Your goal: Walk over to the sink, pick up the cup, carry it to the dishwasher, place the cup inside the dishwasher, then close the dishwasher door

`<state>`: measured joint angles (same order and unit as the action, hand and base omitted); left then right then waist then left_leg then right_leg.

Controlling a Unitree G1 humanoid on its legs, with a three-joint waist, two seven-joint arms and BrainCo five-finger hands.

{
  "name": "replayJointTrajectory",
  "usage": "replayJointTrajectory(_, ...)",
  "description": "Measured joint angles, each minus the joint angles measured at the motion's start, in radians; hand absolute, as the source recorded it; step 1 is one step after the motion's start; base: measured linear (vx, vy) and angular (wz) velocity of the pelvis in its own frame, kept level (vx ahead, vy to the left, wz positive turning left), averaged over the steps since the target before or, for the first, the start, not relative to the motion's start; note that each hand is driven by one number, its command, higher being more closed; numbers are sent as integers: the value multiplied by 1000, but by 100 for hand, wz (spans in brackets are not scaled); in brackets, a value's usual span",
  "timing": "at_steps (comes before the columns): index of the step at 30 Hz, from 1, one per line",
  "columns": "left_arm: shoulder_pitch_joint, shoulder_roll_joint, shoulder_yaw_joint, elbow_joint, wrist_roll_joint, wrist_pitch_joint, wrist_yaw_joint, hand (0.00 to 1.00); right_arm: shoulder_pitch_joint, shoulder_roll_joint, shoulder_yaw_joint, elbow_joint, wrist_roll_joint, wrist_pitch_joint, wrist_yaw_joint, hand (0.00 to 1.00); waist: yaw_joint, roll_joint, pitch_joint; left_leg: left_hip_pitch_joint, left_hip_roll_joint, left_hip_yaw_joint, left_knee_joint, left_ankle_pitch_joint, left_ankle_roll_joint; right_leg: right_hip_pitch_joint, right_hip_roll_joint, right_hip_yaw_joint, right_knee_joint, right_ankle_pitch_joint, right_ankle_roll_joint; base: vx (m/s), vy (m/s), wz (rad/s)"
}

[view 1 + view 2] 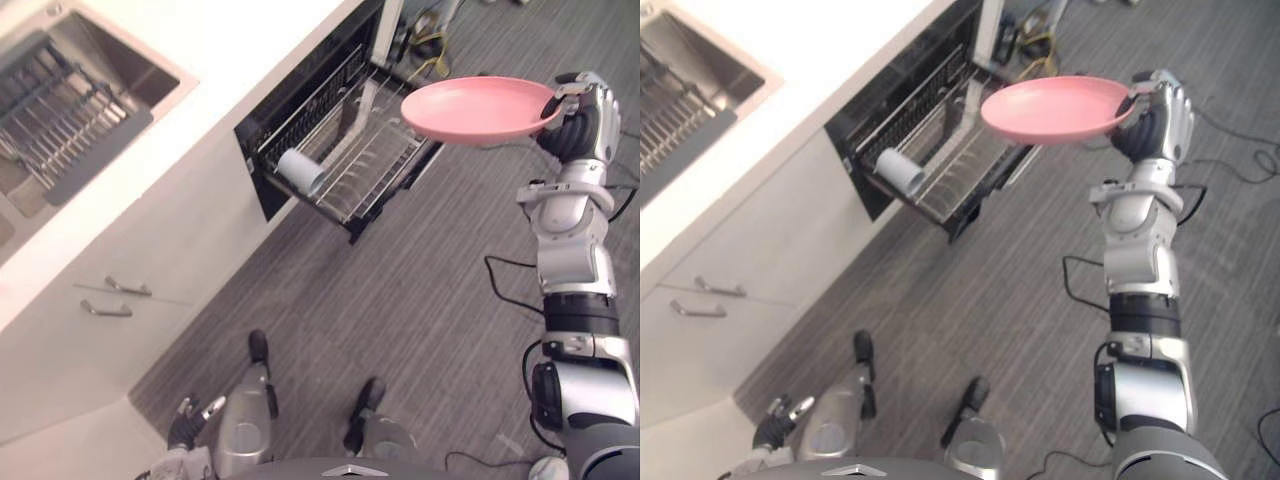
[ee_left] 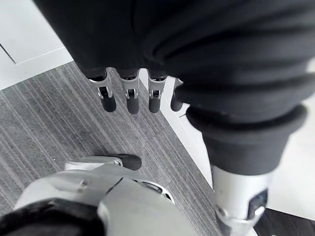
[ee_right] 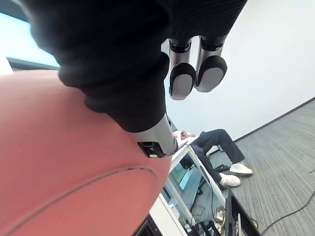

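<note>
**A:** The fingers (image 2: 129,96) of the left hand (image 1: 188,418), how do they stand?

**B:** They are loose and nearly straight, and they hold nothing. That hand hangs low over the grey floor (image 1: 400,320), next to the white cabinet front.

**A:** And the right hand (image 1: 580,112)?

**B:** It is raised out ahead, with its fingers and thumb clamped on the rim of a pink plate (image 1: 475,108). The plate sits level in the air above the outer end of the wire rack (image 1: 375,165), and the two do not touch.

**A:** So where is the cup (image 1: 300,172)?

**B:** In neither hand. It lies on its side in that pulled-out wire rack, at the side nearer the sink (image 1: 125,62).

**A:** And the dishwasher (image 1: 300,100)?

**B:** It is open, under the front edge of the white table (image 1: 250,45). Farther along the table, the sink is set into the top, with a dark dish drainer (image 1: 60,115) in it.
</note>
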<state>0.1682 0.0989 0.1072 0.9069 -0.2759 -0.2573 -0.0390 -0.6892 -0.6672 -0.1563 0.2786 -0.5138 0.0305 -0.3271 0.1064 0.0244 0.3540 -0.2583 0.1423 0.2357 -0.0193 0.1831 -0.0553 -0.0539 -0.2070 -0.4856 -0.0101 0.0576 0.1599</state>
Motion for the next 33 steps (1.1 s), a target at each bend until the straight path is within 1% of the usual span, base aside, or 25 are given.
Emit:
replayJointTrajectory(1, -7, 2, 0, -7, -6, 0, 0, 0, -19, -8, 10, 13, 1, 1, 0, 100, 1, 0, 9, -11, -3, -7, 0, 3, 4, -6, -1, -4, -1, 2, 0, -26, 61, 22)
replayJointTrajectory(3, -31, 10, 1, -43, -29, 1, -13, 0, -76, -32, 38, 40, 14, 21, 11, 100, 8, 0, 52, -41, -13, -39, 3, 10, 12, -18, -6, -28, -1, 6, 0, -11, 49, 28)
replayJointTrajectory(4, -32, 10, 1, -44, -30, 1, -13, 0, -77, -32, 38, 41, 15, 21, 12, 100, 8, 0, 52, -41, -13, -39, 3, 10, 12, -18, -6, -28, -1, 6, 0, -6, 43, 19)
replayJointTrajectory(5, -41, 14, 3, -67, -48, 3, -19, 0, -119, -34, 55, 74, 22, 41, 22, 100, 26, -4, 78, -48, -21, -49, 3, 10, 13, -22, -12, -32, -1, 6, 0, -10, 36, 8)
replayJointTrajectory(7, -41, 22, 6, -79, -67, 4, -29, 0, -156, -50, 93, 100, 41, 51, 36, 100, 35, -4, 81, -82, -28, -78, 10, 10, 13, -41, -15, -48, 0, 6, 0, -6, 37, 18)
replayJointTrajectory(8, -43, 30, 8, -84, -77, 5, -33, 0, -177, -61, 116, 105, 46, 61, 43, 100, 45, -5, 89, -98, -29, -92, 14, 10, 13, -53, -16, -51, 0, 8, 0, 0, 28, 16)
replayJointTrajectory(9, -44, 34, 8, -85, -80, 10, -34, 0, -189, -61, 120, 113, 46, 61, 48, 100, 49, -4, 94, -105, -30, -98, 17, 10, 13, -57, -16, -53, 0, 8, 0, 1, 24, 9)
replayJointTrajectory(11, -46, 45, 10, -91, -96, 18, -38, 0, -244, -61, 159, 179, 55, 68, 66, 100, 70, -4, 110, -116, -33, -106, 18, 10, 13, -63, -17, -60, 1, 8, 0, -9, 24, 8)
replayJointTrajectory(13, -47, 46, 9, -92, -98, 19, -41, 0, -271, -66, 194, 204, 56, 80, 69, 100, 78, 0, 113, -136, -38, -127, 18, 11, 13, -73, -16, -75, 1, 7, 0, -17, 27, 17)
replayJointTrajectory(15, -54, 46, 9, -92, -116, 20, -44, 0, -288, -79, 212, 230, 57, 94, 85, 100, 96, 0, 115, -157, -40, -135, 19, 13, 16, -89, -18, -81, 2, 7, 0, -14, 34, 16)
replayJointTrajectory(17, -57, 47, 9, -95, -116, 20, -57, 0, -326, -93, 234, 270, 57, 110, 103, 100, 108, 9, 130, -165, -49, -149, 19, 15, 17, -88, -23, -95, 3, 7, 0, -8, 37, 17)
replayJointTrajectory(19, -57, 49, 9, -98, -116, 20, -62, 0, -367, -102, 265, 305, 57, 124, 106, 100, 116, 14, 135, -183, -53, -155, 19, 17, 20, -103, -26, -101, 4, 7, 0, -18, 43, 10)
replayJointTrajectory(20, -57, 48, 8, -104, -123, 20, -69, 0, -404, -111, 288, 337, 56, 130, 106, 100, 127, 18, 138, -199, -56, -156, 18, 21, 25, -120, -30, -102, 7, 8, 1, -13, 40, 2)
replayJointTrajectory(21, -58, 48, 8, -105, -131, 20, -74, 0, -418, -118, 301, 349, 56, 132, 106, 100, 131, 21, 141, -203, -58, -156, 18, 22, 25, -124, -31, -102, 8, 8, 2, -6, 41, 7)
replayJointTrajectory(22, -60, 48, 5, -108, -136, 20, -79, 0, -444, -130, 315, 375, 55, 134, 106, 100, 138, 31, 147, -213, -62, -158, 18, 24, 29, -130, -34, -105, 7, 10, 3, -6, 35, 4)
replayJointTrajectory(23, -60, 49, 5, -110, -139, 19, -79, 0, -456, -132, 315, 383, 55, 142, 106, 100, 143, 34, 148, -218, -63, -158, 18, 25, 29, -137, -36, -104, 7, 11, 3, -11, 44, 5)
replayJointTrajectory(25, -61, 49, -4, -111, -156, 18, -79, 0, -498, -151, 343, 415, 55, 168, 104, 100, 154, 51, 157, -234, -67, -159, 18, 28, 33, -151, -37, -104, 3, 17, 4, -19, 45, -1)
replayJointTrajectory(26, -61, 49, -15, -111, -157, 17, -82, 0, -511, -172, 356, 415, 55, 177, 102, 100, 162, 62, 162, -244, -68, -159, 17, 30, 35, -159, -38, -103, 1, 21, 5, -34, 53, -2)
replayJointTrajectory(27, -61, 49, -33, -111, -164, 16, -90, 0, -527, -189, 363, 420, 55, 196, 96, 100, 167, 74, 168, -251, -69, -159, 12, 34, 37, -168, -38, -103, -1, 24, 4, -39, 53, -3)
replayJointTrajectory(30, -60, 48, -71, -112, -174, 13, -107, 0, -568, -212, 385, 468, 56, 226, 82, 100, 170, 94, 171, -257, -76, -161, -10, 51, 40, -185, -43, -101, -5, 31, 7, -19, 46, -3)
replayJointTrajectory(32, -61, 44, -99, -113, -184, 9, -123, 0, -582, -240, 387, 489, 57, 260, 56, 100, 172, 112, 174, -264, -86, -163, -25, 60, 43, -199, -51, -96, -15, 43, 12, -5, 62, -3)
replayJointTrajectory(33, -61, 45, -111, -113, -192, 9, -125, 0, -582, -250, 388, 489, 57, 265, 55, 100, 172, 119, 174, -267, -89, -163, -26, 60, 44, -202, -54, -95, -17, 45, 13, -3, 67, -4)
